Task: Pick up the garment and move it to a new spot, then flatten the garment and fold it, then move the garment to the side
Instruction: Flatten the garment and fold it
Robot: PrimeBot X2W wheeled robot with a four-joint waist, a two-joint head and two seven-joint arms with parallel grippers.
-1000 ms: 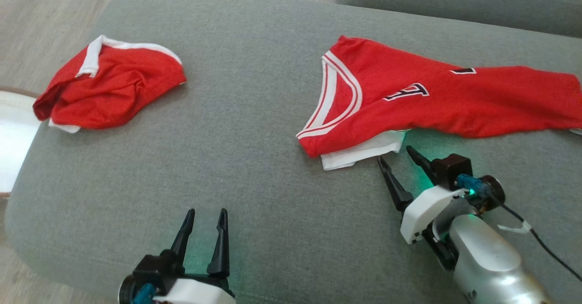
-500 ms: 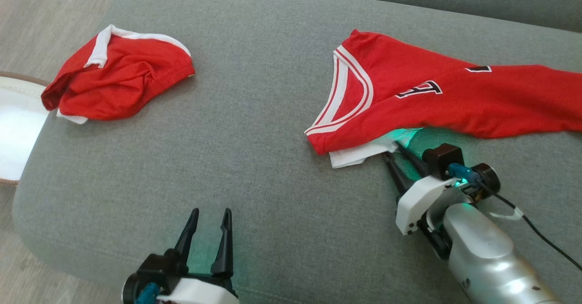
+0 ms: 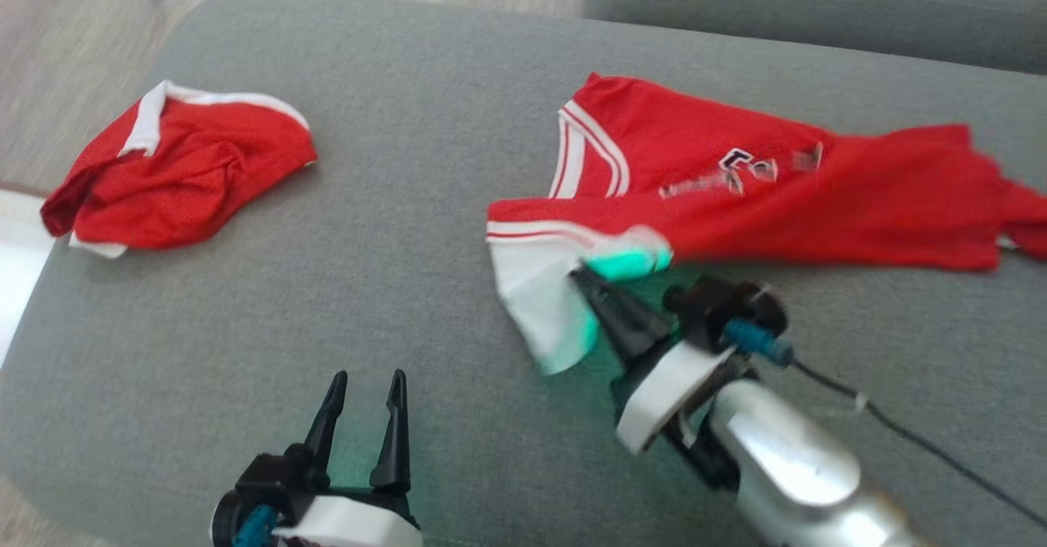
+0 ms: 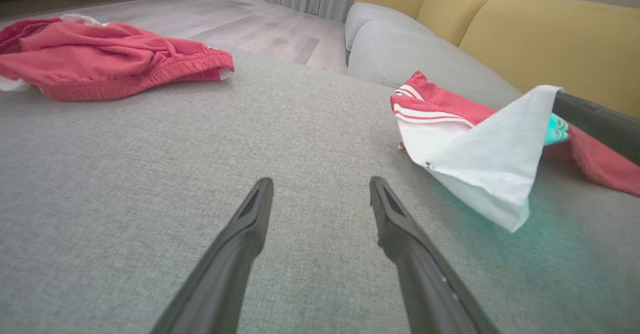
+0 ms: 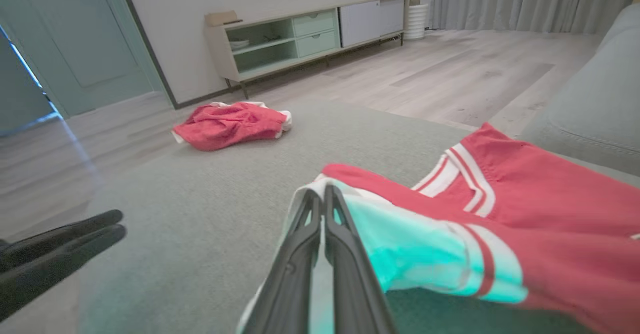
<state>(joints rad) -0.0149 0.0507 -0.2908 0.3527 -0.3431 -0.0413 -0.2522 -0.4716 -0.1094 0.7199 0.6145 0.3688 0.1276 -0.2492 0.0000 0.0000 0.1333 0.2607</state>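
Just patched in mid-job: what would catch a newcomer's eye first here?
The red jersey, right of centre on the grey cushion, has its white edge pinched by the right gripper, jaws shut, and raised, glowing green. At far left lies a crumpled red garment; the left gripper hovers open near the front edge, empty.

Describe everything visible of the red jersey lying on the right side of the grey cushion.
The red sports jersey, of thin, soft-looking fabric, has a white-and-red striped neckline, dark-edged lettering too blurred to read, and a white inner layer. It lies rumpled lengthwise on the grey fabric cushion. The right end effector is shut on the white layer's edge, holding that corner raised off the cushion; green light tints the fabric there.
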